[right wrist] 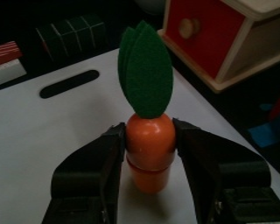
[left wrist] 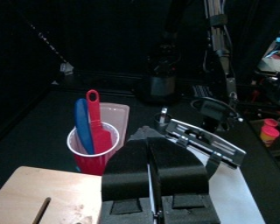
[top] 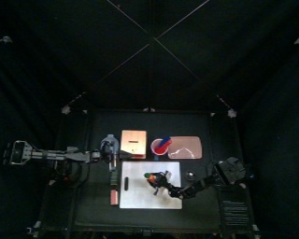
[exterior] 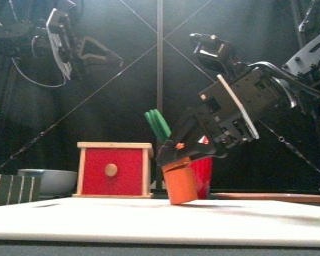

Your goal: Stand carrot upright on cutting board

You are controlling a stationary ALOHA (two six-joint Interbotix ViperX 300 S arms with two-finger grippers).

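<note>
The carrot (right wrist: 150,150), an orange toy with flat green leaves (right wrist: 143,74), stands on the white cutting board (right wrist: 60,122). My right gripper (right wrist: 150,131) is shut on its orange body, one jaw on each side. In the front view the carrot (exterior: 183,182) leans slightly, its base at the cutting board (exterior: 160,222), with the right gripper (exterior: 192,150) coming down from the right. From above, the carrot (top: 152,177) is near the middle of the cutting board (top: 137,191). My left gripper (left wrist: 157,166) rests shut at the back left (top: 109,145), holding nothing.
A red-fronted wooden box (exterior: 115,170) stands behind the board. A red cup (left wrist: 94,150) holds blue and red utensils. An orange-tan slab (top: 132,142) and a tan tray (top: 187,147) lie at the back. A small reddish block (top: 122,183) lies at the board's left.
</note>
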